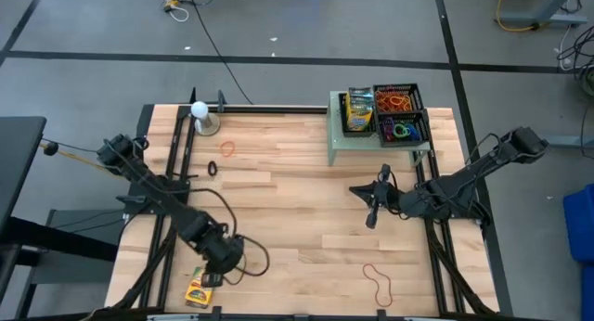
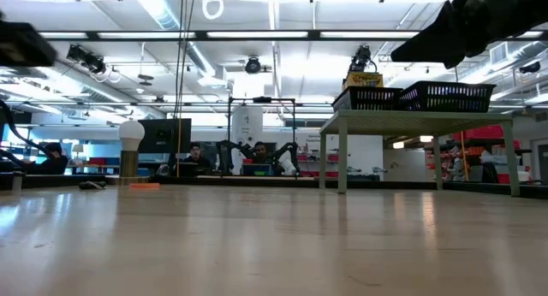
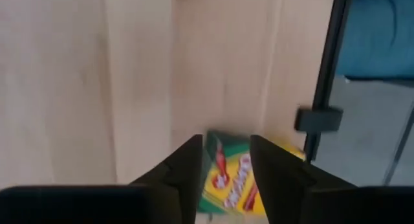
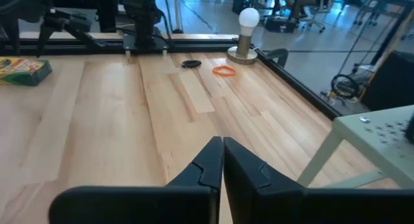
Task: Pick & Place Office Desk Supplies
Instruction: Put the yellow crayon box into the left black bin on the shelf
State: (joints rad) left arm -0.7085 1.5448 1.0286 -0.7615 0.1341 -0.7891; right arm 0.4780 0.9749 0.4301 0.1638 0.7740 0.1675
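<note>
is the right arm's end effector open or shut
Shut: in the right wrist view the right end effector shows its two dark fingers pressed together, holding nothing.

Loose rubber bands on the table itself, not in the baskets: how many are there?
3. An orange band and a black band lie near the white ball; a red band lies at the near edge by the right arm. Others may be hidden under the arms.

Light wood worktop [image 1: 297, 210] w/ black rails along its edges. White ball on a small stand [image 1: 201, 119] sits near far left corner. Grey-green raised shelf [image 1: 345, 147] on legs stands at far right, carrying black mesh baskets [image 1: 399, 112]. Grey floor [image 1: 306, 29] beyond, w/ dark tape lines & cables. People seated at desks in bkgd [image 2: 195, 157].
</note>
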